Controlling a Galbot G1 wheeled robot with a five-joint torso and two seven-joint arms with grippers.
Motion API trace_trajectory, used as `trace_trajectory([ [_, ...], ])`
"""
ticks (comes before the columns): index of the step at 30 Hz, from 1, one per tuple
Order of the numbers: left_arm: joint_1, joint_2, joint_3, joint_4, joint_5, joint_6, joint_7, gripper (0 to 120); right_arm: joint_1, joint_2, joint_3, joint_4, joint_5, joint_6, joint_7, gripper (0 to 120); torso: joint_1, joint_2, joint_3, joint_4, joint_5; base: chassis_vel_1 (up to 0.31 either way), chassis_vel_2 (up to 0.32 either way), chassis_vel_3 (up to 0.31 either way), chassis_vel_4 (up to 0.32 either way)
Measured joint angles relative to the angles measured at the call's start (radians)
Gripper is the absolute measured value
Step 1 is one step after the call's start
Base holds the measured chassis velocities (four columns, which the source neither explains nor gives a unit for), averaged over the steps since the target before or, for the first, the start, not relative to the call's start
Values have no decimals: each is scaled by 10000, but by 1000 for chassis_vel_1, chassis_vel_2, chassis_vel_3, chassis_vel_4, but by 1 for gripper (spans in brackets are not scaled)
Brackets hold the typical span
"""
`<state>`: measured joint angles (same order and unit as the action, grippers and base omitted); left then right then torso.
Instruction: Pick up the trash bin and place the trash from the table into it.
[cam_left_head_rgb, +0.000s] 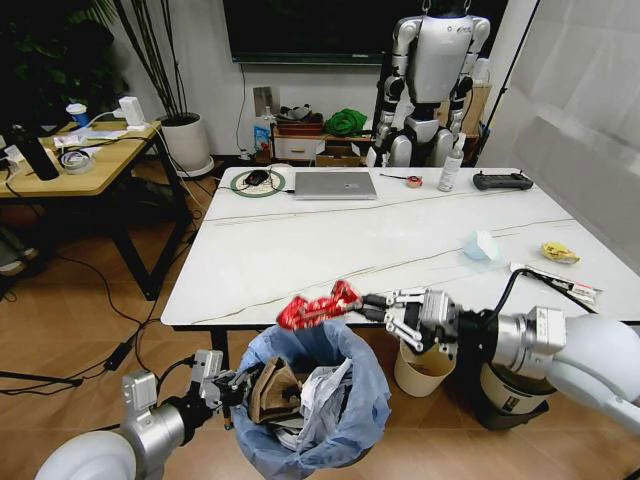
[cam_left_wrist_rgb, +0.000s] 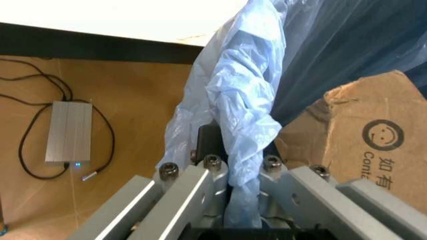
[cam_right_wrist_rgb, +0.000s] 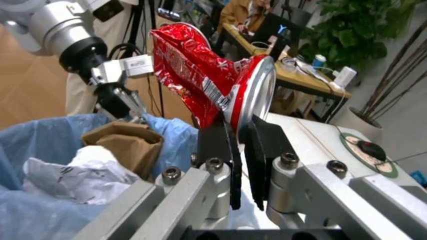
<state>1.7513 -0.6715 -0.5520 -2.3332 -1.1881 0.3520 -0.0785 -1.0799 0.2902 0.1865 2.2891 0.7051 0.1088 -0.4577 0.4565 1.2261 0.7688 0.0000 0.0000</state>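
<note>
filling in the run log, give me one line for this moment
left gripper: shut on trash bin bag rim | right gripper: shut on crushed red can, above bin | in bin: cardboard box, tissues

Right claw (cam_right_wrist_rgb: 241, 131) pinches the crushed red can (cam_right_wrist_rgb: 200, 80) above the trash bin (cam_right_wrist_rgb: 40, 150).

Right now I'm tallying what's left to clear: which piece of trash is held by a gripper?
The crushed red can, pinched in the right gripper above the trash bin. The yellow peel and white packet lie on the table.
</note>
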Motion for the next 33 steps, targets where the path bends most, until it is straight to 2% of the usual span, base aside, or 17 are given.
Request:
trace_trajectory([
  [11,0,-93,-13,-19,-5,12,-29,0,-151,104,-152,6,-436,189,-201,3,0,0,0,0,0,0,0,0,0],
  [14,28,-89,-47,-35,-5,12,-30,0,-163,101,-154,-13,-461,270,-249,8,0,0,0,0,0,0,0,0,0],
  [19,24,-120,-51,-45,-3,21,-42,0,-164,93,-154,-14,-468,302,-315,30,1,0,0,0,0,0,0,0,0],
  [20,24,-120,-51,-45,-3,21,-42,0,-164,93,-154,-14,-468,302,-315,30,1,0,0,0,0,0,0,0,0],
  [26,33,-186,-25,-46,27,27,-54,0,-159,123,-152,-45,-418,284,-348,55,0,0,0,0,0,0,0,0,0],
  [27,33,-186,-25,-46,27,27,-54,0,-159,123,-152,-45,-418,284,-348,55,0,0,0,0,0,0,0,0,0],
  [31,89,-245,5,-42,93,37,-70,0,53,499,-8,-232,33,48,39,72,0,0,0,-1,-1,0,0,0,0],
  [32,92,-248,6,-41,97,38,-70,0,70,531,7,-252,68,34,86,72,0,0,0,0,-1,0,0,0,0],
  [33,114,-257,8,-36,113,47,-76,0,160,703,95,-370,259,-109,399,79,0,0,0,0,0,0,0,0,0],
])
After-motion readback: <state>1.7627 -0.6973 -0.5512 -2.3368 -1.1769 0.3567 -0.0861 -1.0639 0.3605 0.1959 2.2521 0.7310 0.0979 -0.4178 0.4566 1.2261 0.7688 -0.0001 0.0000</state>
